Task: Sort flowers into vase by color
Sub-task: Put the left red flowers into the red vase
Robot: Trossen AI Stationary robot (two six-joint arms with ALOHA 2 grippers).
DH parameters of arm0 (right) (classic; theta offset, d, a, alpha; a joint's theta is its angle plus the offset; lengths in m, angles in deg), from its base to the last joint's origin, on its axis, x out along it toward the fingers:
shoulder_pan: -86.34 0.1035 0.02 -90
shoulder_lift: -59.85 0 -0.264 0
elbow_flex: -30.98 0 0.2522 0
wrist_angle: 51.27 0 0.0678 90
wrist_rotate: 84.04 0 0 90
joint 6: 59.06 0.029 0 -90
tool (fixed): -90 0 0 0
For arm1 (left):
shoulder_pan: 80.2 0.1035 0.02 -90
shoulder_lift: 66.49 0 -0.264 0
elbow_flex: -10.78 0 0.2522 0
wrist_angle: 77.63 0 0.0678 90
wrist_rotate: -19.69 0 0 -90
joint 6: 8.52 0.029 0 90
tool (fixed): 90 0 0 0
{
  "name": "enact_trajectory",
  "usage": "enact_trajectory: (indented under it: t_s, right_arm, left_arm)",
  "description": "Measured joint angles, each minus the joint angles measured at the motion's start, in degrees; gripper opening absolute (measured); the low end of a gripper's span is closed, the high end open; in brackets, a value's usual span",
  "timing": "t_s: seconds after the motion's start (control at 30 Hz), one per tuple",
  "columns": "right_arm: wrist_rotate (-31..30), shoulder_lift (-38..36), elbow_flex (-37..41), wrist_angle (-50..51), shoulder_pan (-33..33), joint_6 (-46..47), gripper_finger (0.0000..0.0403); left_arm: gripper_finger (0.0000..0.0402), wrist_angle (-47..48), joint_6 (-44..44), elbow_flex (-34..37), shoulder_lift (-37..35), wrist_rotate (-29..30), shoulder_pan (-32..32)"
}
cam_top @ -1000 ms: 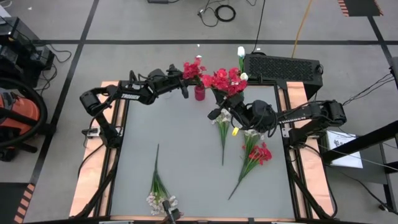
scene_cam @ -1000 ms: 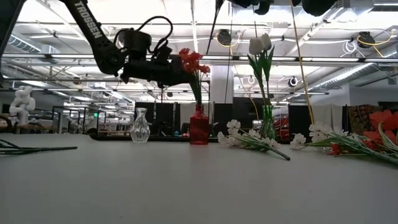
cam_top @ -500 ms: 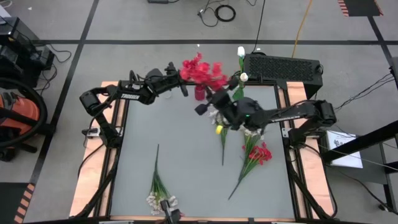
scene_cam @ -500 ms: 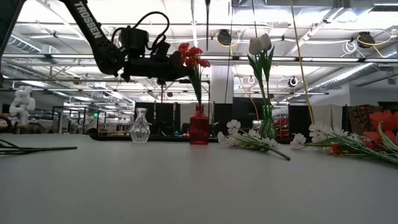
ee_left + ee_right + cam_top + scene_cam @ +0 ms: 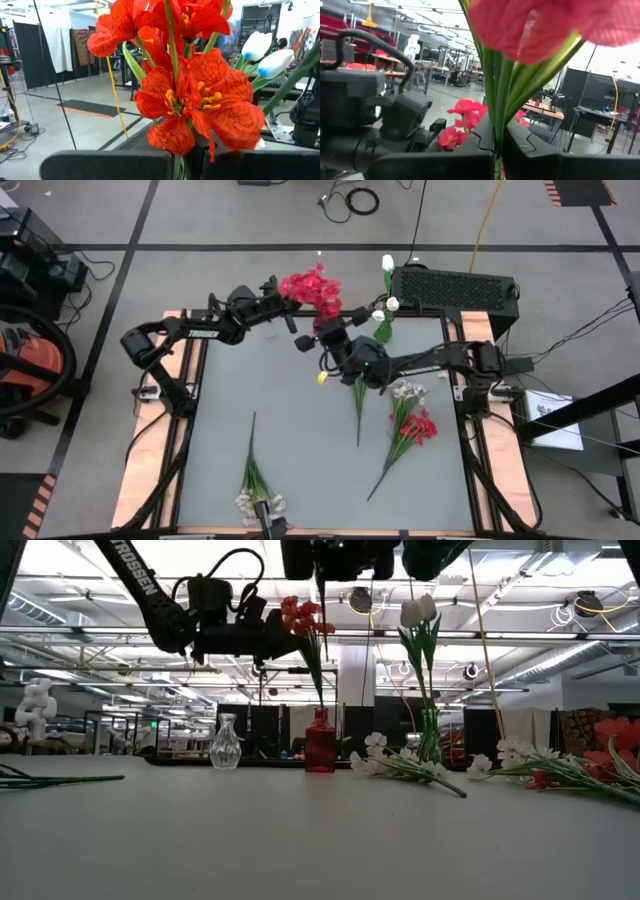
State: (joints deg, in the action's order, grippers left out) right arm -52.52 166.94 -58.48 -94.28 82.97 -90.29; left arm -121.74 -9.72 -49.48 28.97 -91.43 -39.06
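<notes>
Grey table (image 5: 290,410), red blooms (image 5: 312,287), long green stems, left hand (image 5: 292,305) pinching them

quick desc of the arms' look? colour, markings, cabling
Both arms are matte black with chunky jointed links. The left arm carries white TROSSEN lettering along its link, and a black cable loops above its wrist. The right arm is the same black build; no lettering shows on it. Each end effector has two dark flat fingers.

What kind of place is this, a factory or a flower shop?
Most likely a robotics lab or workshop in a big industrial hall. Bare ceiling beams with strip lights run overhead, cables trail over a taped concrete floor, and more workbenches stand behind the table.
</notes>
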Motion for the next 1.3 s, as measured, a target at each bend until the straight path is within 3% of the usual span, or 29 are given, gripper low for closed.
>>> enact_trajectory:
  t_s: [0.47,1.3]
  right_arm:
    - [0.77,6.26,-0.01,-0.38,-4.14,7.59,0.0002]
    - [4.84,6.37,0.01,9.11,-8.62,18.13,0.0002]
  left_arm:
    - [0.0017,3.38,-1.55,0.04,-1.77,-2.74,3.26]
    - [0.0017,3.53,-1.57,0.04,-1.77,-2.76,3.24]
